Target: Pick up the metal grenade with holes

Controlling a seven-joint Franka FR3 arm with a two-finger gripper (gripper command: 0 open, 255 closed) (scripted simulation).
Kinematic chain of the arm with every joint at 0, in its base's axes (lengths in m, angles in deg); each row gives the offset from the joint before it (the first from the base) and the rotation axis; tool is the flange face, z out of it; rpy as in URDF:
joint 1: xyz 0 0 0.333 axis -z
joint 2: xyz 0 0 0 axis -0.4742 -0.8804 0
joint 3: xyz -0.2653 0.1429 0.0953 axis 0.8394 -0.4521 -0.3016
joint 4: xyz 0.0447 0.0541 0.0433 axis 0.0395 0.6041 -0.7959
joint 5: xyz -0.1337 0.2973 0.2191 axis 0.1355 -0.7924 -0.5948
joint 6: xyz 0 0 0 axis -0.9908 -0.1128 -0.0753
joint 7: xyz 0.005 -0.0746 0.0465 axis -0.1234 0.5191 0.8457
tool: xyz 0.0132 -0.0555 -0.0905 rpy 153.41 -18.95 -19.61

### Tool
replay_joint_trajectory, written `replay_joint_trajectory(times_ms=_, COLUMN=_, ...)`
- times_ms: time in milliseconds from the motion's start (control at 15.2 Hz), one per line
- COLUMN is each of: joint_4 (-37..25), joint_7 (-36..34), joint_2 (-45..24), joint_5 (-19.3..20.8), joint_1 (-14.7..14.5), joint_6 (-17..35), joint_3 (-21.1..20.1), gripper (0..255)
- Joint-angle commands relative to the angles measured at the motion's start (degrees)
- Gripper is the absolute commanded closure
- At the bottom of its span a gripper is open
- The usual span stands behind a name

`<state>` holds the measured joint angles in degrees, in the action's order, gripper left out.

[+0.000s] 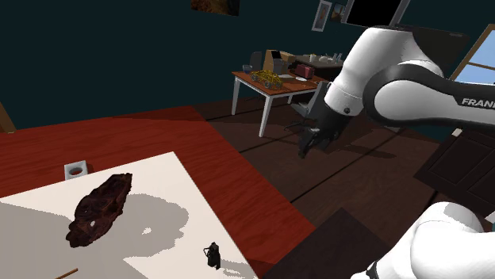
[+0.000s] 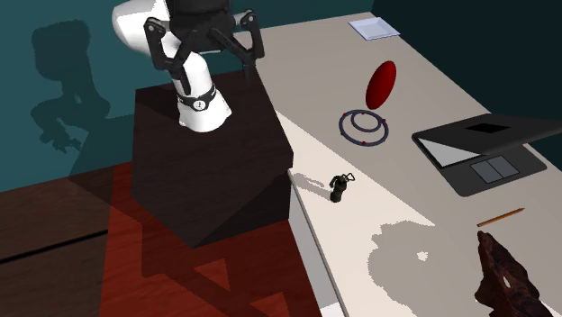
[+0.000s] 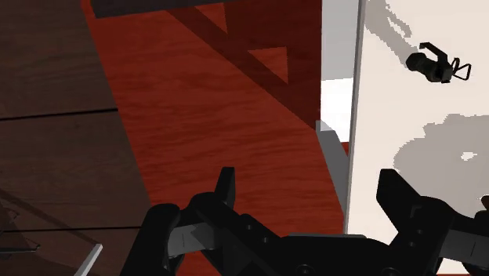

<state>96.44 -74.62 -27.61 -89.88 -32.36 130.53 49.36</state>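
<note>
Dark teal walls are seen around a floor (image 1: 262, 182) of red and dark brown boards. A white table (image 1: 159, 198) takes the shoulder view's lower left. One small dark grenade (image 1: 212, 255) is spotted there, close to the table edge nearest the stand (image 2: 212, 171), with bare tabletop around it.

The gripper (image 1: 308, 145) is held up off the table, well apart from the grenade. In the wrist view its two fingers (image 3: 226, 187) are spread wide with nothing between them. Red floor is seen beneath them, and the grenade (image 3: 433, 66) lies beyond the table edge.

In the second exterior view the gripper (image 2: 209, 61) is seen above the stand, and more of the table is laid out. One open laptop (image 2: 486, 144), one red oval (image 2: 380, 86) over a dark ring (image 2: 365, 126), one paper (image 2: 374, 27) and one pencil (image 2: 500, 217) are counted, with the grenade (image 2: 339, 187) nearest the stand.

One brown lump (image 1: 99, 208) is shown in both exterior views. Added by the shoulder view are a small white square (image 1: 75, 169), a far side table (image 1: 274, 83) with clutter on it, and a window (image 1: 480, 63).
</note>
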Motion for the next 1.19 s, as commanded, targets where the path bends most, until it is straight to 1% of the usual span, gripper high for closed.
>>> replay_joint_trajectory(times_ms=0, joint_4=2.04, joint_7=-1.69, joint_2=-1.53, joint_5=-1.33, joint_1=-0.79, joint_6=3.63, joint_3=-1.56, gripper=0)
replay_joint_trajectory(times_ms=330, joint_4=5.70, joint_7=-5.65, joint_2=-7.00, joint_5=-4.37, joint_1=-2.67, joint_6=12.84, joint_3=-5.55, gripper=0)
replay_joint_trajectory(times_ms=660, joint_4=7.35, joint_7=-9.72, joint_2=-14.93, joint_5=-6.75, joint_1=-4.17, joint_6=22.66, joint_3=-9.85, gripper=0)
replay_joint_trajectory(times_ms=924, joint_4=7.13, joint_7=-13.39, joint_2=-22.85, joint_5=-7.48, joint_1=-4.71, joint_6=30.63, joint_3=-13.52, gripper=0)
replay_joint_trajectory(times_ms=1122, joint_4=6.08, joint_7=-16.78, joint_2=-29.52, joint_5=-6.67, joint_1=-4.55, joint_6=36.44, joint_3=-16.39, gripper=0)
